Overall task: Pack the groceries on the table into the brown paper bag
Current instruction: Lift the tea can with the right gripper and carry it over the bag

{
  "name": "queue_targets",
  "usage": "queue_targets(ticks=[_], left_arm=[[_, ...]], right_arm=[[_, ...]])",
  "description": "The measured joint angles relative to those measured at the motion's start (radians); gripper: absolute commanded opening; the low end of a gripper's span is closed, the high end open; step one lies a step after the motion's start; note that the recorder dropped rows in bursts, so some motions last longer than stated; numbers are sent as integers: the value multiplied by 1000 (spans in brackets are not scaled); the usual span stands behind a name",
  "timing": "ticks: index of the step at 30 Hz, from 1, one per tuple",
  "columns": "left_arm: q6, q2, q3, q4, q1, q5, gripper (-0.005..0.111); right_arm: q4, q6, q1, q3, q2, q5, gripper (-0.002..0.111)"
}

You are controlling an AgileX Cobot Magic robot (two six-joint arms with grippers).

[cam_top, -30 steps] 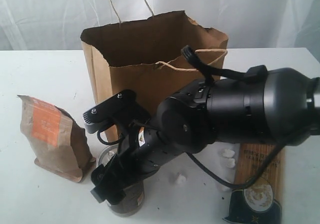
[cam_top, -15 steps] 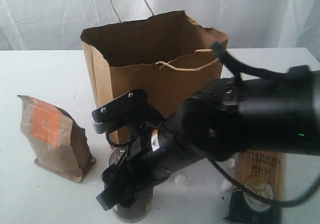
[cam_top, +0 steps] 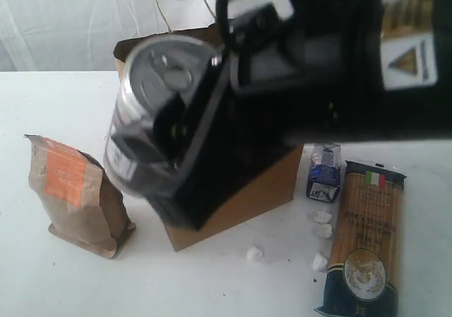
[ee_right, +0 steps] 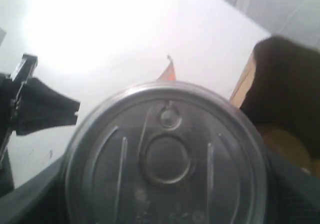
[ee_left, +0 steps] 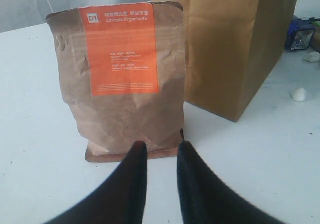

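Aloft, clamped the pull-tab dark can (cam_top: 159,70) in the right tool (cam_top: 155,140), lid toward the wrist camera, clear of the tabletop (cam_top: 56,282), before the upper left corner of the brown paper bag (cam_top: 261,190). Hung the left tool (ee_left: 160,146) narrowly parted, empty, well short of the brown pouch (ee_left: 122,79).

Pouch (cam_top: 74,193) left of bag (cam_top: 263,195) (carton (cam_top: 323,173) right)
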Motion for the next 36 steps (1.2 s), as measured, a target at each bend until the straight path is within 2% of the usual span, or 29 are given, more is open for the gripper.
queue_targets(ticks=[6,10,15,17,23,36], left_arm=[[0,0,0,0,0,0,28],[0,0,0,0,0,0,28],[0,0,0,0,0,0,28],[0,0,0,0,0,0,28],[0,0,0,0,0,0,28],[0,0,0,0,0,0,28]], right_arm=[[-229,0,-11,-186,31,15,0],[-303,0,-100,-289,117,80,0],[-310,18,-224,-329,240,108,0],[-309,44,-242,-329,291,155,0],[-278,67,-247,-329,395,192,0],[-254,71,-247,-342,557,31,0]])
